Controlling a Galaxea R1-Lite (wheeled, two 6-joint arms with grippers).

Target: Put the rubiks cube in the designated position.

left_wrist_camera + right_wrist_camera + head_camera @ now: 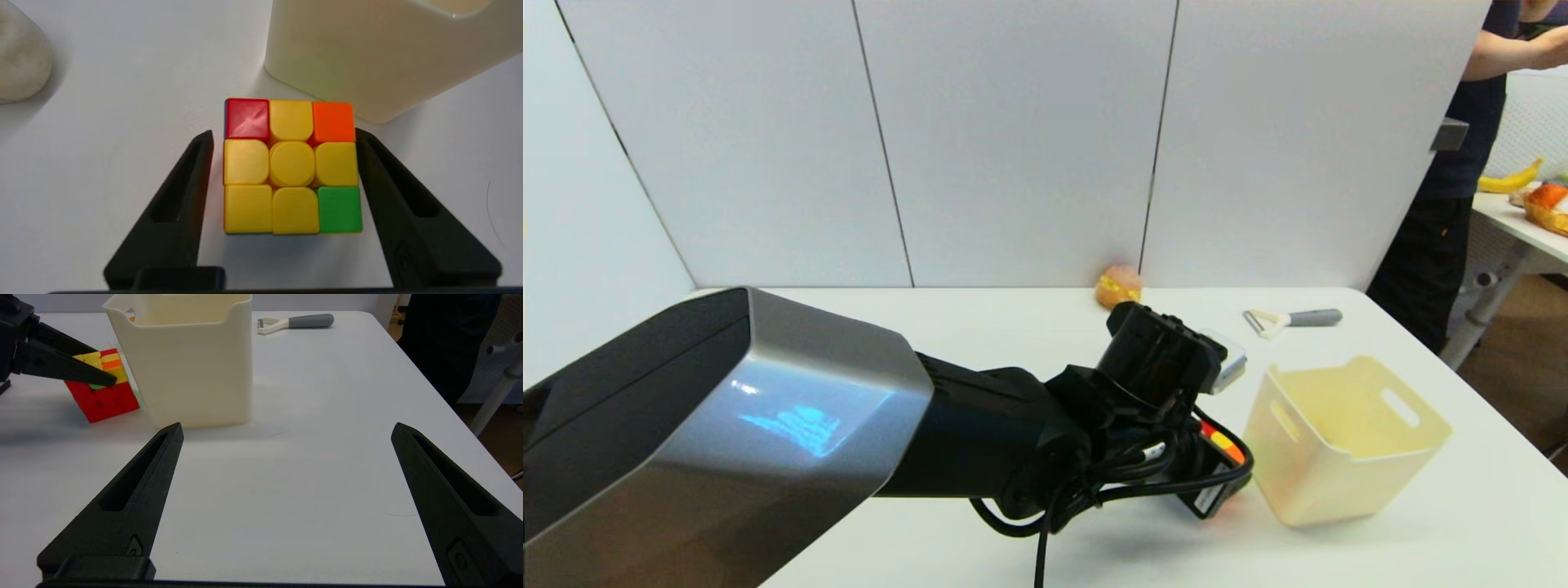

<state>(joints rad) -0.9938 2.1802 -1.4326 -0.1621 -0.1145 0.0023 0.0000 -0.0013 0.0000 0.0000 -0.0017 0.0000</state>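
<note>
The left gripper point(284, 134) reaches down over the rubiks cube point(291, 166), its fingers point(179, 204) spread to either side of it: one stands a sliver off the cube's side, the other is right at the opposite side. The cube rests on the white table point(286, 457), yellow face up, just beside a wall of the cream plastic bin point(192, 363). A peeler point(1290, 319) lies nearer the table's far edge. The right gripper point(286, 433) hangs low over the table's right part, fingers wide apart, holding nothing.

Partitioned lab space: white panels point(1013, 139), white table point(1421, 523).
</note>
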